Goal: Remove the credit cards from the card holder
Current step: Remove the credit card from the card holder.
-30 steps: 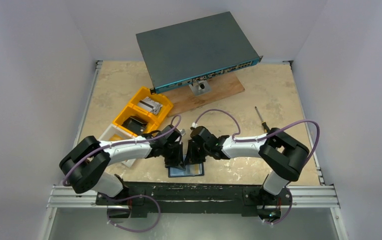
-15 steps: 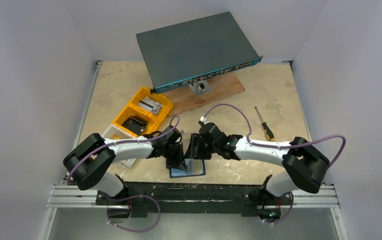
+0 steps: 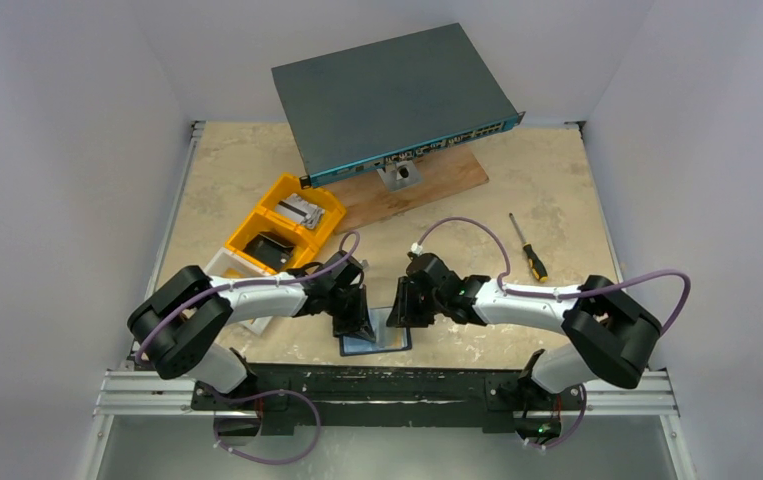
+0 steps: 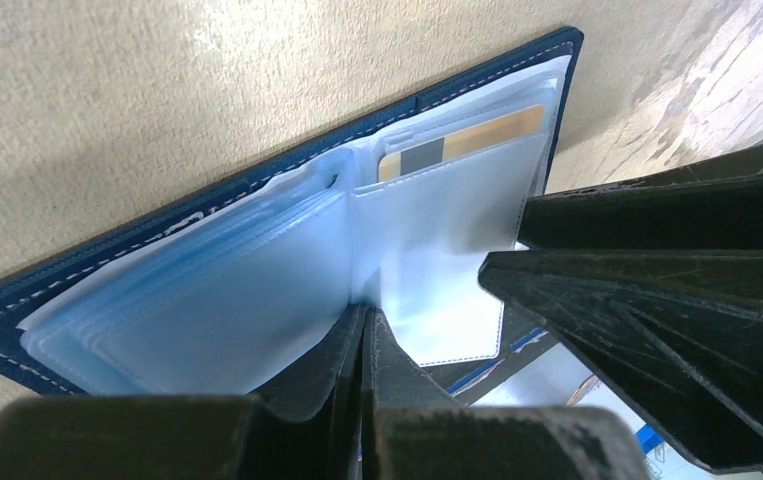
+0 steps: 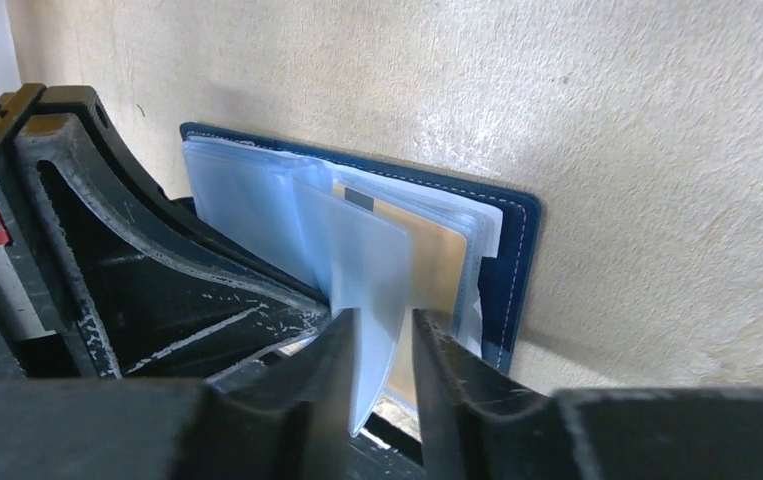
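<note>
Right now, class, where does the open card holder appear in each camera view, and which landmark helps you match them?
Top external: card holder, low centre, small.
Left wrist: card holder fills the frame diagonally, lower left to upper right.
Right wrist: card holder at centre, sleeves fanned.
Shared landmark: the orange-tan credit card in its clear sleeve, in both wrist views; too small to tell from above.

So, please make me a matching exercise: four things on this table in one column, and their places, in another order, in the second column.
1 card holder
2 screwdriver
3 yellow bins
4 network switch

a left side of the table
b at the back, above the wooden board
c open, at the near edge
d right side of the table

Pairs: 1-c, 2-d, 3-a, 4-b
</note>
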Motion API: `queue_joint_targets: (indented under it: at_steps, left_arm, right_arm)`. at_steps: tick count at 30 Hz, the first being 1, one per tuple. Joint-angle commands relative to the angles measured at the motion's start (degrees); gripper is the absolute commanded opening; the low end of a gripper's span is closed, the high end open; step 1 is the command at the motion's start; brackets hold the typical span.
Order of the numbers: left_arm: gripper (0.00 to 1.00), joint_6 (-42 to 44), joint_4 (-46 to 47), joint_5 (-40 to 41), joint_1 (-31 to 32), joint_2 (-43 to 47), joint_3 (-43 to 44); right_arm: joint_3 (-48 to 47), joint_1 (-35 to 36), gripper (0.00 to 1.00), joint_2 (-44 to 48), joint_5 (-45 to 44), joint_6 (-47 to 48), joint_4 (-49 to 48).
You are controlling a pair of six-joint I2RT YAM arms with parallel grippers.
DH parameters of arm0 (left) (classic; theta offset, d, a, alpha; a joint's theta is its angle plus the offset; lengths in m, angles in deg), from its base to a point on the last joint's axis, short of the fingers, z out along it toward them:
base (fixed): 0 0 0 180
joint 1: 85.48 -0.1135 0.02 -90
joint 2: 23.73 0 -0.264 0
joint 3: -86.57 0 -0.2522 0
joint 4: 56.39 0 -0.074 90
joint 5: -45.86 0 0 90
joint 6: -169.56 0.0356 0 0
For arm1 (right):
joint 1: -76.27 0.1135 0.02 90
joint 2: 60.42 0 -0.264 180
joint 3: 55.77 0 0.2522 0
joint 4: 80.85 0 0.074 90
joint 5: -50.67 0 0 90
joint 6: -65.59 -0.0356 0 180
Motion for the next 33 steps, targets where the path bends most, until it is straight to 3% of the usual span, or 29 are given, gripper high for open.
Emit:
queue_joint_targets:
  at_steps: [1,9,15,20,33]
  left_arm:
    - [0.0,1.6,-3.3,7.0,0.3,-1.6,-2.0]
    - [0.02,5.2,-10.8,8.9,0.3,6.2,2.8]
    - [0.16,7.3,-20.5,13.6,0.3,12.5,7.5]
    - [0.2,7.4,-26.0,18.4,0.0,16.9,7.7]
    - [0.2,7.3,-30.0,19.4,-1.8,24.9,5.3]
  right_arm:
    - [0.8,-0.3,0.22,-0.2,1.7,-1.0,-3.8]
    - [-0.2,-0.3,0.0,0.2,2.2,-1.1,-4.4]
    - [-1.4,-0.3,0.0,0.3,1.8,-1.1,-4.3]
    - [-3.3,-0.2,0.0,0.2,1.8,-0.9,-3.7]
    - [-8.7,1.5,0.35,-4.1,2.8,-0.3,-4.0]
